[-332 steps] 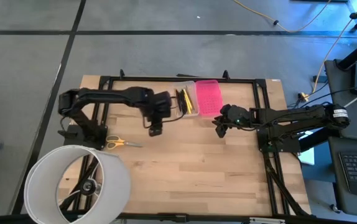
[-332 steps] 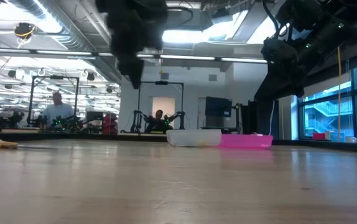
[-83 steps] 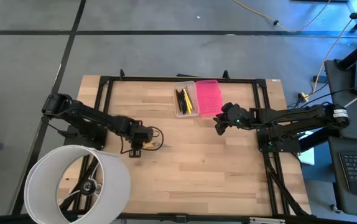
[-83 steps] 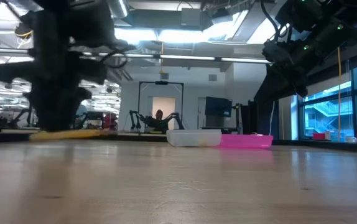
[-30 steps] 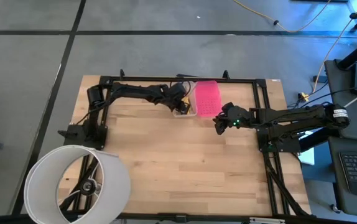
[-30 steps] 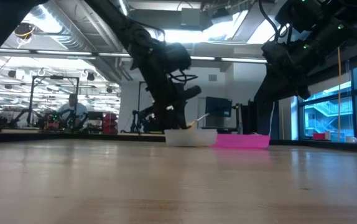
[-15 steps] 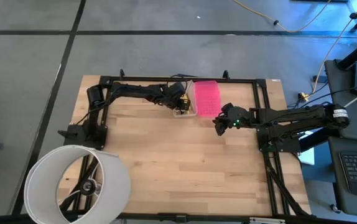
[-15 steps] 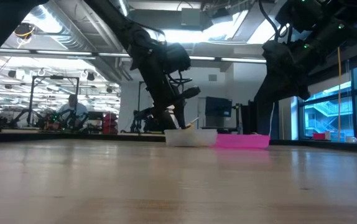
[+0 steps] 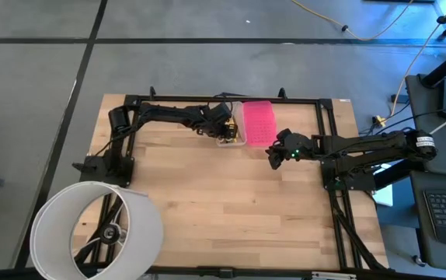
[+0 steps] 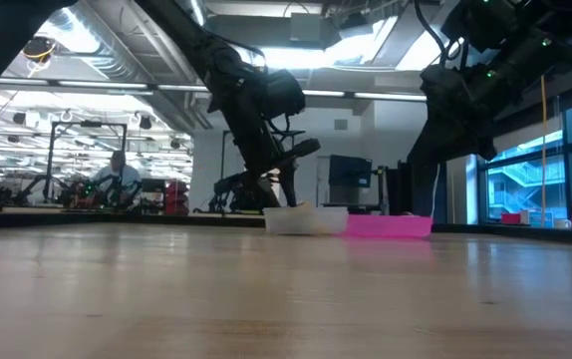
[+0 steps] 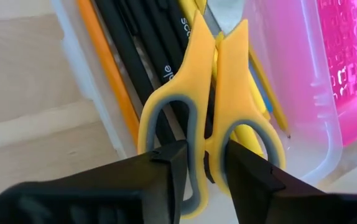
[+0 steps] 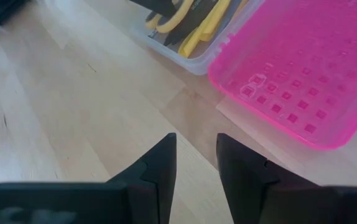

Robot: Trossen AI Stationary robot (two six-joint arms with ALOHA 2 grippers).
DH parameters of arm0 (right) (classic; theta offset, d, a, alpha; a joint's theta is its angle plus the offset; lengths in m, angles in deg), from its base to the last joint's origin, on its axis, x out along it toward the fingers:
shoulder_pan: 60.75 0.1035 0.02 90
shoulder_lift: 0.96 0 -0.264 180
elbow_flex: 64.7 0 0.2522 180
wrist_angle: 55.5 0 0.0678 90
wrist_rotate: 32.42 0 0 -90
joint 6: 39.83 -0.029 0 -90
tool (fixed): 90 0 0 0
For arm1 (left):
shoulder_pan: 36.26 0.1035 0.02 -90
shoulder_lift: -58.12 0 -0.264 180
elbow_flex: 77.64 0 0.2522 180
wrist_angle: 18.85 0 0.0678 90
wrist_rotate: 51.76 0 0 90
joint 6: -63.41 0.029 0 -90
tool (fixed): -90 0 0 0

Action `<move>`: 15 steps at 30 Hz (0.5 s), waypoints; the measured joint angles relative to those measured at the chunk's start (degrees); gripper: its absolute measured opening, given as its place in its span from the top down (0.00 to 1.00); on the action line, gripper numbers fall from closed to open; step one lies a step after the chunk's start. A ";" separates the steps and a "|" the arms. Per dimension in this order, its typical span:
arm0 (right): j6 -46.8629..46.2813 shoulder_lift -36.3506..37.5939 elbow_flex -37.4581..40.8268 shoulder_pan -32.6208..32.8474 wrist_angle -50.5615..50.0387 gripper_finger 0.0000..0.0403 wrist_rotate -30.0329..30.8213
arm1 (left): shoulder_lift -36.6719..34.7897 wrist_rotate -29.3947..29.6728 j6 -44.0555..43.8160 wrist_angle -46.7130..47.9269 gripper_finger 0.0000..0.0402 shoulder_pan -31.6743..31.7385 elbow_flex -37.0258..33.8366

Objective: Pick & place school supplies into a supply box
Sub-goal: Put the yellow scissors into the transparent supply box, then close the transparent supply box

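The clear plastic case stands at the table's far middle, its pink lid lying open beside it on the right. Black pens, an orange pencil and yellow markers lie in the case. My left gripper is at the case's near end, shut on the yellow-handled scissors, whose blades point into the case over the pens. My right gripper is open and empty, above the table just in front of the lid's near right corner. My left gripper pinches the scissors by the handle, where the two yellow loops meet, one finger over each loop. The fingers lie along the scissors, coming from the case's near end. The blades lie over the pens, and the handle end lies inside the case's near wall.
A big white hoop stands at the table's near left corner. A black frame runs along the table's far and right edges. The wide middle of the wooden table is bare. People sit in the room behind.
My left gripper has come across from the table's left side and down to the case's near end with the scissors. The yellow end that stuck up above the case's rim now sits down at the rim. My right gripper has kept still.
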 joint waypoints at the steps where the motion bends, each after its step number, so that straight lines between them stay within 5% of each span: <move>1: 0.00 -0.01 0.01 0.00 0.00 0.71 0.00 | -0.01 -0.18 0.03 0.00 0.76 0.00 0.00; 15: -2.09 -0.01 0.00 -0.01 0.00 0.71 -0.97 | -1.35 -0.48 3.69 -2.42 0.67 0.24 -0.09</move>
